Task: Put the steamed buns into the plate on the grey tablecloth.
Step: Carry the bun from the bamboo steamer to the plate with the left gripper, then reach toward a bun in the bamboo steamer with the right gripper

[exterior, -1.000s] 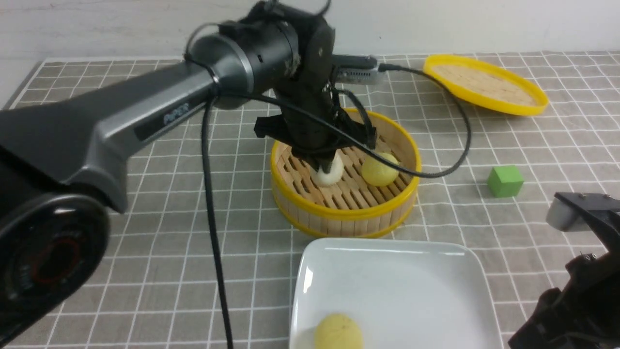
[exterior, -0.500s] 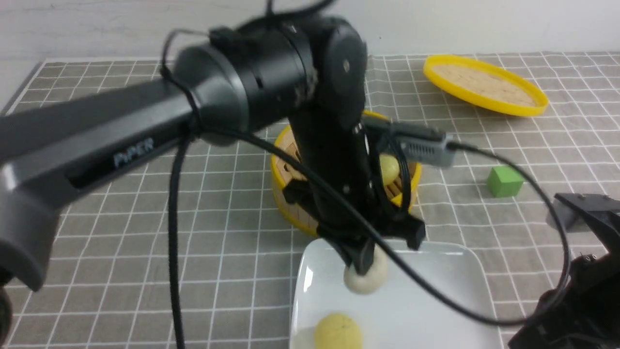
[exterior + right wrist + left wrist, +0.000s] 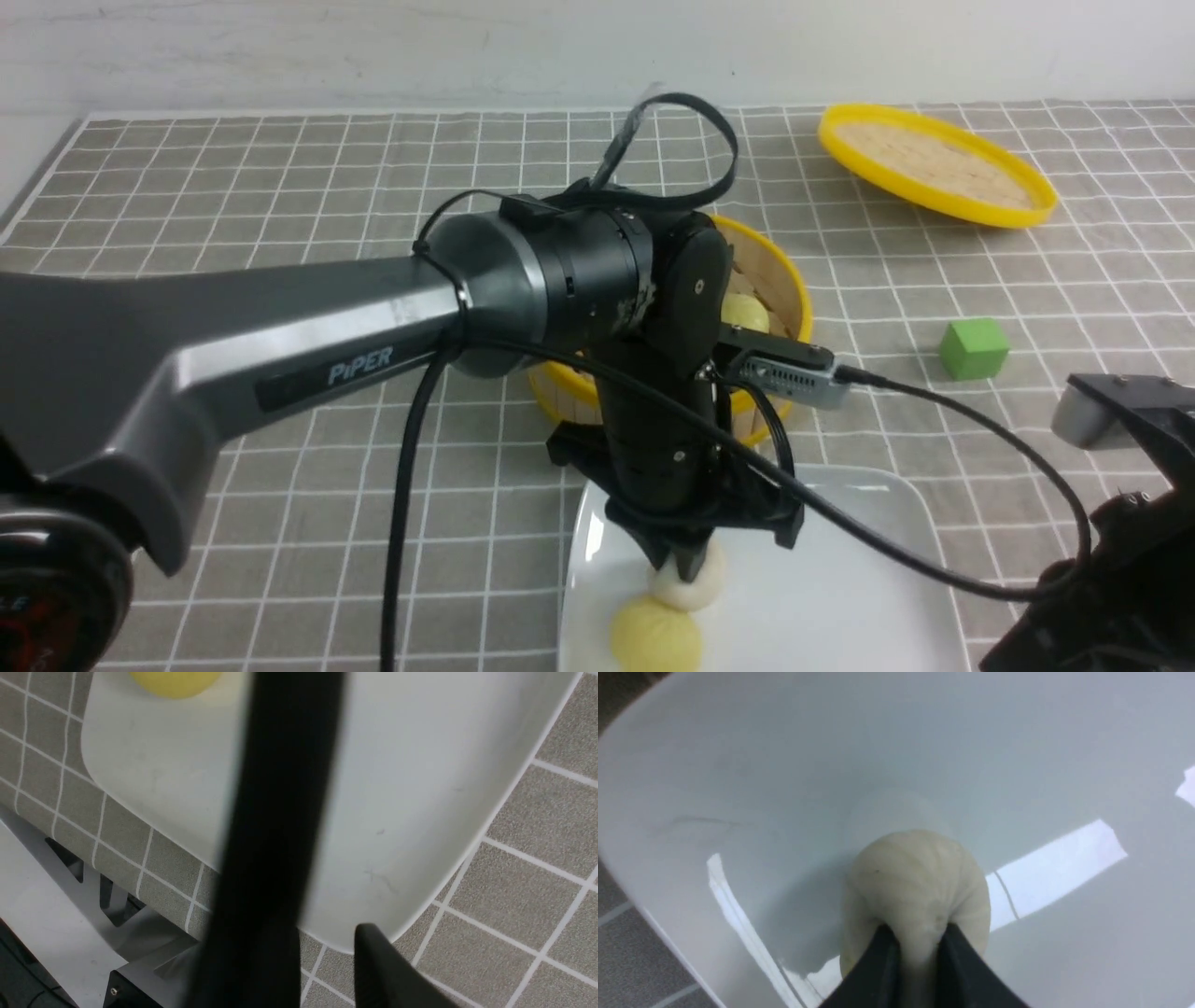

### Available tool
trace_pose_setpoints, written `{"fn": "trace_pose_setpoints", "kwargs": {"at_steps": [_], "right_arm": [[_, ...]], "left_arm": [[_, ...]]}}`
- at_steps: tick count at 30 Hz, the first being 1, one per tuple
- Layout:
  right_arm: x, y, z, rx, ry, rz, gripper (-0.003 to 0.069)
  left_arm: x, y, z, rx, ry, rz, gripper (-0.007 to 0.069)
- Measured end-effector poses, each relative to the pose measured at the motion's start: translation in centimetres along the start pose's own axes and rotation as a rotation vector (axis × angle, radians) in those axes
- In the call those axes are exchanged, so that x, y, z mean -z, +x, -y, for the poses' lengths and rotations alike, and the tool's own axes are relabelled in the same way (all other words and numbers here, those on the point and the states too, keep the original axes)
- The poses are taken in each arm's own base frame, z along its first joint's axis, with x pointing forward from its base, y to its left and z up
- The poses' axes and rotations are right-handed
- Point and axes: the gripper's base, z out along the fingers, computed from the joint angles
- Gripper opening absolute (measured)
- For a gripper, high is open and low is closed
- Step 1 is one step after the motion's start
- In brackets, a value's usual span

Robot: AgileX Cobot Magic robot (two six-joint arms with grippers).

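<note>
Front camera looks forward and down over the grey tablecloth (image 3: 233,187); both wrist cameras hang close above the white plate (image 3: 840,616), which all three views share.

Soft, even light from above; shadows faint. Left wrist view: bright glare streaks cross the plate (image 3: 784,765) on either side of the left claw (image 3: 917,933), and the off-white bun (image 3: 920,872) it pinches throws a diffuse shadow. Right wrist view: a dark defocused band (image 3: 275,835) masks the centre. Front view slightly soft.
</note>
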Motion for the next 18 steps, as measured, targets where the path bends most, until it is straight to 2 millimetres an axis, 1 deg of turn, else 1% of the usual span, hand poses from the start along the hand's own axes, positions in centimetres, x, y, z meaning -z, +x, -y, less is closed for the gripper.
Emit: {"fn": "trace_pose_setpoints", "kwargs": {"at_steps": [1,2,3,5,6,7,8,9,12,14,15,16,17,18], "right_arm": [[0.0,0.0,0.0,0.001,-0.001,-0.001,0.0195],[0.0,0.0,0.0,0.001,-0.001,-0.002,0.0195],[0.0,0.0,0.0,0.001,-0.001,-0.002,0.0197],[0.0,0.0,0.0,0.001,-0.002,-0.004,0.0199],[0.0,0.0,0.0,0.002,-0.002,-0.005,0.0201],[0.0,0.0,-0.1,0.002,-0.002,-0.006,0.0202],[0.0,0.0,-0.1,0.002,-0.002,-0.006,0.0203],[0.0,0.1,-0.1,0.002,-0.003,-0.008,0.0204],[0.0,0.1,-0.1,0.002,-0.004,-0.01,0.0207],[0.0,0.1,-0.1,0.002,-0.005,-0.011,0.0207],[0.0,0.1,-0.1,0.001,-0.005,-0.01,0.0207],[0.0,0.1,-0.1,0.001,-0.006,-0.011,0.0207],[0.0,0.1,-0.1,0.001,-0.006,-0.011,0.0207],[0.0,0.1,-0.1,0.0,-0.01,-0.016,0.0207]], "left_arm": [[0.0,-0.1,0.0,-0.002,-0.004,0.008,0.0197],[0.0,-0.1,0.0,-0.001,-0.005,0.011,0.0212],[0.0,-0.2,-0.1,-0.003,-0.008,0.018,0.028],[0.5,-0.4,0.0,0.003,-0.013,0.036,0.0348],[0.8,-0.6,0.0,0.008,-0.017,0.048,0.037],[1.5,-0.9,0.0,0.009,-0.024,0.071,0.0393],[1.8,-1.0,0.0,0.006,-0.028,0.082,0.0398],[3.4,-1.6,0.0,0.007,-0.047,0.136,0.0423],[6.9,-2.6,-0.1,0.005,-0.1,0.257,0.0433],[9.6,-3.1,-0.2,0.008,-0.14,0.336,0.0417],[10.5,-3.2,-0.3,0.01,-0.165,0.357,0.0405],[12.0,-3.3,-0.5,0.013,-0.197,0.384,0.037],[12.4,-3.3,-0.6,0.013,-0.21,0.392,0.0363],[14.4,-3.3,-1.1,0.02,-0.267,0.423,0.0294]]}}
